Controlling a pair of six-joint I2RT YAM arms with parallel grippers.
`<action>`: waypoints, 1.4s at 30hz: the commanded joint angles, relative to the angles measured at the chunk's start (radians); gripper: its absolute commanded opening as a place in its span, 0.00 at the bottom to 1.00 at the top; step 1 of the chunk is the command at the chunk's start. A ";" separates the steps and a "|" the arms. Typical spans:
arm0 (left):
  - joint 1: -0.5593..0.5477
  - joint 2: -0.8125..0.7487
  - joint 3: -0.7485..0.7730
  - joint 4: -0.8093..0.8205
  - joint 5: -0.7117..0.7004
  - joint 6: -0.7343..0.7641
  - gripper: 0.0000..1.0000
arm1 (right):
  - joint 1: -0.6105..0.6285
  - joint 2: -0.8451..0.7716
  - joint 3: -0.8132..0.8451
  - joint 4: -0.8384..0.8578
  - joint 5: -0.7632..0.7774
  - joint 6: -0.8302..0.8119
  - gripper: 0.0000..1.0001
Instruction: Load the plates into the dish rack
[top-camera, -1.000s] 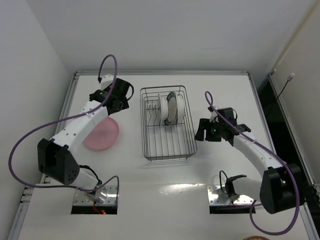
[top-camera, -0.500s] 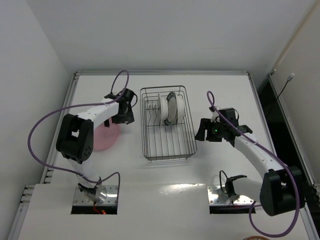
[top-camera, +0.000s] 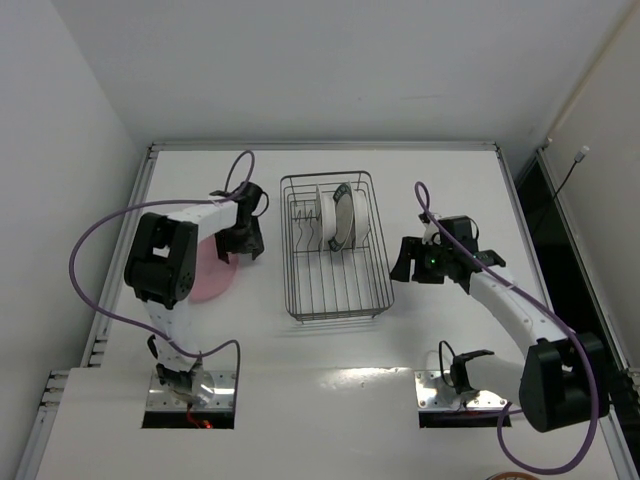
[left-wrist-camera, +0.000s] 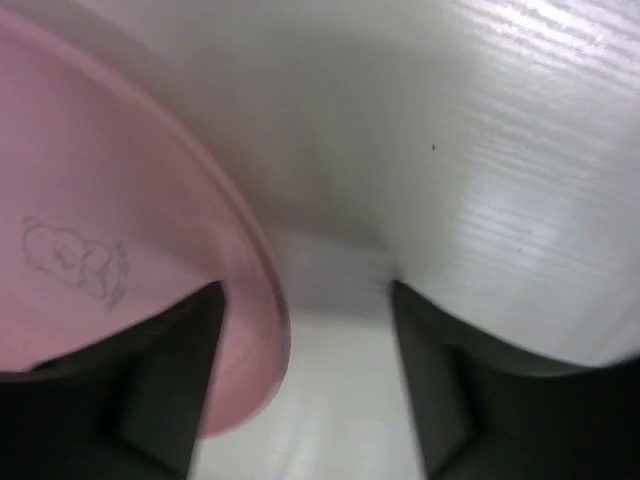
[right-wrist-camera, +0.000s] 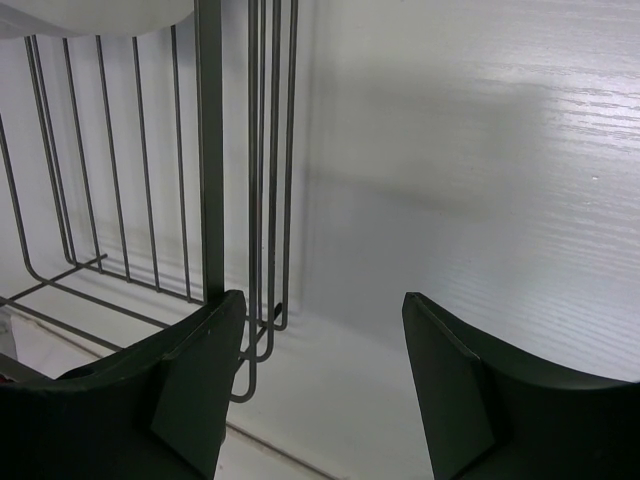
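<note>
Seems stiff, light, slick, chippable; best pinched at the rim of the pink plate (left-wrist-camera: 100, 250), between the parted tips of the left end effector (left-wrist-camera: 302, 295).

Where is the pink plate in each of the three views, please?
Top external: the pink plate lies flat on the table, left of the dish rack, partly under the left arm.
Left wrist: it fills the left side, its rim between the fingers of the open left gripper.
Right wrist: not in it.
Shared landmark: the white table, seen in all three.
</note>
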 joint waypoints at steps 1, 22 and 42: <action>0.031 0.059 -0.018 0.029 0.115 0.060 0.56 | -0.014 -0.014 0.006 0.018 -0.030 -0.018 0.61; -0.046 -0.383 0.528 0.003 0.372 0.062 0.00 | -0.032 -0.063 -0.040 0.009 -0.039 -0.018 0.61; -0.026 -0.545 0.107 0.853 0.952 -0.375 0.00 | -0.021 -0.141 -0.279 0.242 -0.079 0.111 0.60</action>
